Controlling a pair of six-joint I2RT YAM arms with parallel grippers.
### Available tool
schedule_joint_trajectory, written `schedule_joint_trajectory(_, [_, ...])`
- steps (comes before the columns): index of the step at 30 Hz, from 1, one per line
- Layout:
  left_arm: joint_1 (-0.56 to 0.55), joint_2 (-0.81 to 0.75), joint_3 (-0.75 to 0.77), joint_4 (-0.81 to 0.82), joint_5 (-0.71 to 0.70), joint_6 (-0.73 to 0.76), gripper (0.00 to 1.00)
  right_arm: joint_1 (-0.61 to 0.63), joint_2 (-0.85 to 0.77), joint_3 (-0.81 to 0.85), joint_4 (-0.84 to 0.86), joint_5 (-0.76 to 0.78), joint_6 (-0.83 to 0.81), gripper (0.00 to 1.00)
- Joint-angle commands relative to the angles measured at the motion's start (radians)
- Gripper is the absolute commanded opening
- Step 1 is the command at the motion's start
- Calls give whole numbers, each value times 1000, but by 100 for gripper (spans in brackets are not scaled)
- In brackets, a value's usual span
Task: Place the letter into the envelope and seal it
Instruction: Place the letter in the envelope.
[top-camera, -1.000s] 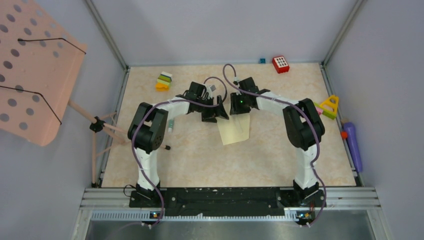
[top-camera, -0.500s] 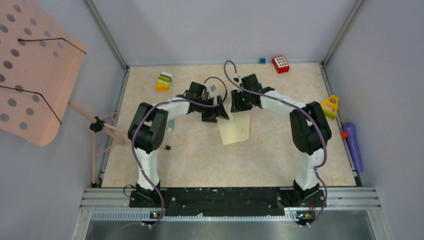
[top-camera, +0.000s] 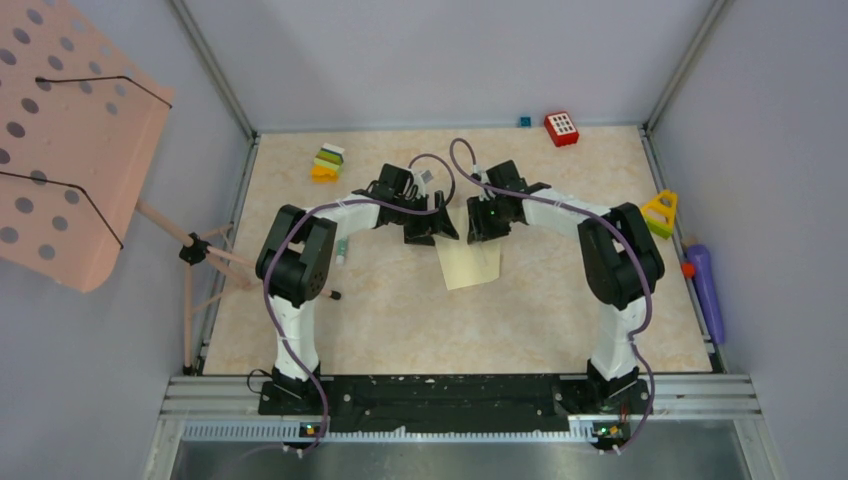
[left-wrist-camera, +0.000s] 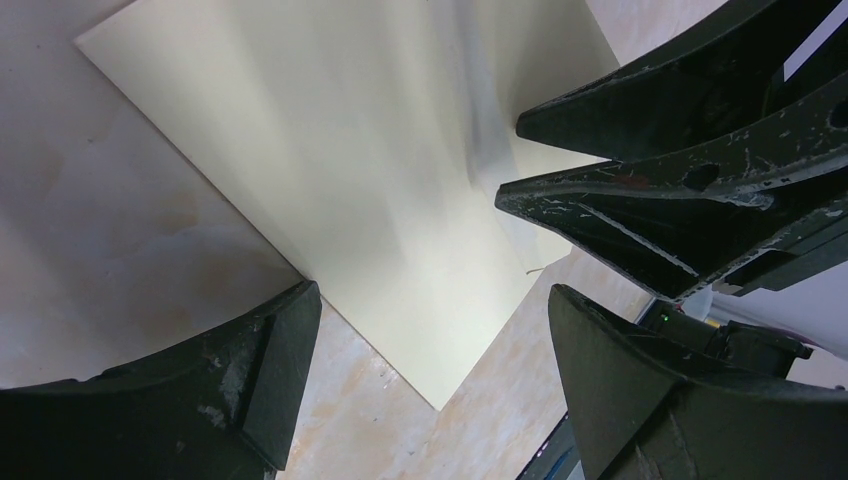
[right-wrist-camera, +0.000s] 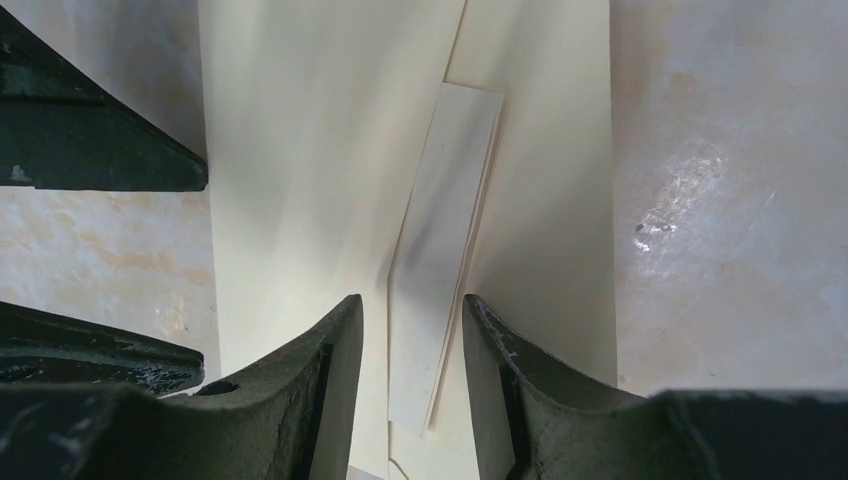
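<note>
Looking down from above, the top camera shows the envelope (top-camera: 470, 266) lying flat on the table (top-camera: 560, 320), near the middle and slightly right of centre. Both arms bend inward over its far end. The left gripper (top-camera: 431, 230) hangs over the far left part of the envelope and the right gripper (top-camera: 487, 222) over the far right part, the two close together but apart.

Only this view takes in the surroundings. A red block (top-camera: 561, 128) sits at the far edge, its white grid of marks too small to read. A stacked yellow and green block (top-camera: 327, 162) lies far left, and a yellow triangle toy (top-camera: 659, 210) and a purple tube (top-camera: 705, 290) are by the right edge. A pink perforated board (top-camera: 60, 140) stands on a stand off to the left.

The wrist cameras give what the top view hides. From the left wrist, the left gripper's fingers (left-wrist-camera: 255, 385) are spread wide and hold nothing. Below the gap are only the envelope's plain pale face, one corner of it and bare table. From the right wrist, the right gripper's fingers (right-wrist-camera: 310, 390) stand about halfway apart, straddling a narrow whiter strip (right-wrist-camera: 445, 240) that lies slanted on the envelope. Nothing is clamped between them, and whether their tips touch the paper cannot be told.
</note>
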Motion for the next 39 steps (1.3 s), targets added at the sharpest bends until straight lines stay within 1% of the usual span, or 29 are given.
schedule_joint_trajectory(1, [-8,-16,1,18,9,-5,89,-6,10,-6,15,-45,8,41])
schedule_joint_trajectory(10, [-15,-20,0,21,10,-5,89,-7,20,-6,34,-107,38,41])
schedule_joint_trajectory(13, [-13,-20,2,16,11,-2,89,-7,8,15,9,-84,24,41])
schedule_joint_trajectory(16, [-6,-29,10,5,2,19,90,-22,-42,40,-20,-57,-13,41])
schedule_joint_trajectory(19, [19,-45,17,3,7,31,90,-51,-126,48,-31,-73,-43,42])
schedule_joint_trajectory(23, [53,-66,39,-4,26,81,94,-87,-247,25,-44,-154,-100,43])
schedule_joint_trajectory(25, [69,-77,70,-9,75,117,98,-107,-307,-11,-34,-207,-112,44])
schedule_joint_trajectory(26, [71,-83,89,-19,97,146,98,-121,-331,-30,-25,-238,-115,44])
schedule_joint_trajectory(29, [81,-113,169,-127,107,274,98,-166,-392,-74,-14,-348,-129,45])
schedule_joint_trajectory(32, [103,-153,265,-275,27,451,98,-182,-442,-98,-32,-423,-165,46])
schedule_joint_trajectory(34, [122,-180,305,-378,-71,542,98,-181,-483,-126,-21,-456,-188,48])
schedule_joint_trajectory(37, [158,-226,322,-513,-235,609,98,-181,-568,-198,67,-480,-193,52])
schedule_joint_trajectory(39, [177,-268,279,-550,-332,638,98,-180,-616,-239,122,-483,-203,55])
